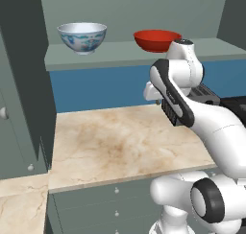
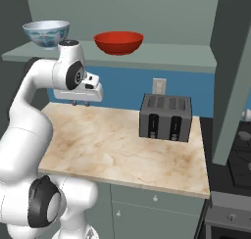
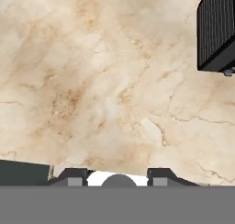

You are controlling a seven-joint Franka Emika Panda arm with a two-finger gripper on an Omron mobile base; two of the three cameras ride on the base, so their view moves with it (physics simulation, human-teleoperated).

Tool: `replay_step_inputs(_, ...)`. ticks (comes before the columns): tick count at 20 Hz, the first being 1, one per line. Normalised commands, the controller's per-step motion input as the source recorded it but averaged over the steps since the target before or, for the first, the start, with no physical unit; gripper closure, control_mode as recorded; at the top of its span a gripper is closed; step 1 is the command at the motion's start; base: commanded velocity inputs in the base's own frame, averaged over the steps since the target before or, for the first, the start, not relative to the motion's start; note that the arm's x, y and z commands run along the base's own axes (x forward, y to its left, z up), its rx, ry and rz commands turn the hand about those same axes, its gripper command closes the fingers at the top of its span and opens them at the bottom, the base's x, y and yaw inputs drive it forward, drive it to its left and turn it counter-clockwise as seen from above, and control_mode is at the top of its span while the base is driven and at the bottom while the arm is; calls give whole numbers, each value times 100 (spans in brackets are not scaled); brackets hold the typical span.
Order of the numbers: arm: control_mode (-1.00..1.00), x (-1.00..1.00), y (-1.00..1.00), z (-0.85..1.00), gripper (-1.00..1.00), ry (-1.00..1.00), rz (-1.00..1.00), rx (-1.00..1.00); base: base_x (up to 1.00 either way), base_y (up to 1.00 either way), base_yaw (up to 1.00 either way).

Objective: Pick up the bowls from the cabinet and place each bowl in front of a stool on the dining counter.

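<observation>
Hanging fingers-down over the beige marble worktop [image 2: 122,145], the two-finger gripper [image 2: 81,104] holds nothing, jaws partly parted, while both bowls sit above it on the cabinet shelf [image 2: 171,54], the glossy red bowl nearer than the blue-patterned white porcelain bowl [image 2: 46,33].

Two bowls [image 2: 46,32] [image 2: 118,42] sit apart on the cabinet shelf [image 2: 166,54] above the table [image 2: 112,140]; a toaster [image 2: 165,117] stands at right.
</observation>
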Motion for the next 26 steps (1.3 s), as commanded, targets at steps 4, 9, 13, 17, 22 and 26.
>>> replay_step_inputs(4, -100, 0, 0, 5, -100, -2, 0, 0, 0, 0, 0)
replay_step_inputs(9, -100, 0, 0, 19, -100, -24, 0, -11, 0, 0, 0)
replay_step_inputs(13, -100, 0, 0, 27, -100, -34, 0, -17, 0, 0, 0)
replay_step_inputs(17, -100, 0, 0, 51, -100, -21, 0, -16, 0, 0, 0)
replay_step_inputs(22, -100, 0, 0, 77, -100, -4, 0, -18, 0, 0, 0)
replay_step_inputs(26, -100, -9, 0, 62, -100, -2, 0, -22, 0, 0, 0)
